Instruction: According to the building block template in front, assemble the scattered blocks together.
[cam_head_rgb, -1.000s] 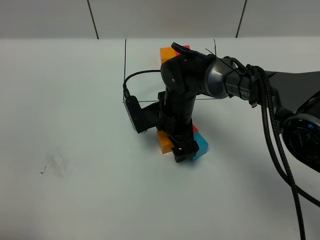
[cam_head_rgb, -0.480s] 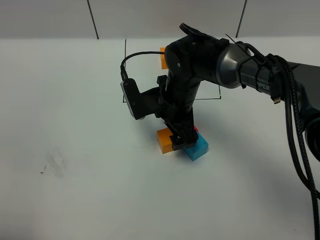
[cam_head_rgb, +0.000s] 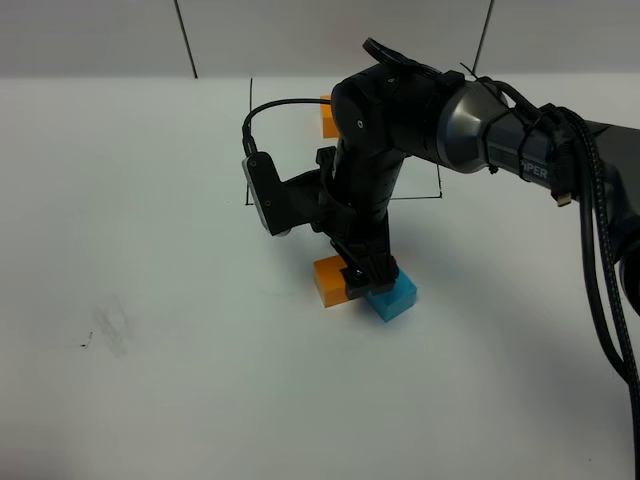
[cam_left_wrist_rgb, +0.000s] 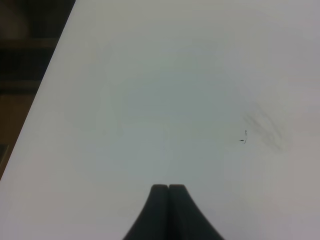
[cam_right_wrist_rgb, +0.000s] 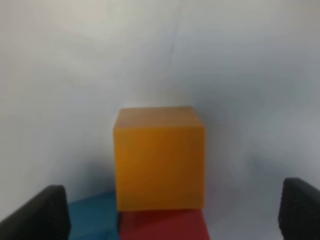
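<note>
Left of the white counter (cam_head_rgb: 150, 400): only a faint grey smudge (cam_head_rgb: 108, 328), seen again beneath the left gripper (cam_left_wrist_rgb: 168, 187), jaws pressed shut on nothing, the arm itself out of the high view. Centre: three loose cubes bunched together, just in front of the drawn outline. Orange cube (cam_head_rgb: 328, 281) half hidden, blue cube (cam_head_rgb: 392, 297) partly covered, red cube (cam_right_wrist_rgb: 165, 225) invisible from above and cut off at the wrist picture's edge, touching the orange one's face, a blue corner beside it. Hovering over the cluster: the right gripper (cam_head_rgb: 362, 285), jaws spread wide either side of the orange cube, gripping nothing. Behind the arm: the building block template (cam_head_rgb: 326, 113), one orange corner showing, the rest masked, its thin black outline (cam_head_rgb: 249, 140) only partly traceable. Right: the dark right arm (cam_head_rgb: 480, 140) and cables, cropped by the frame. Beyond: a pale wall with dark seams.
</note>
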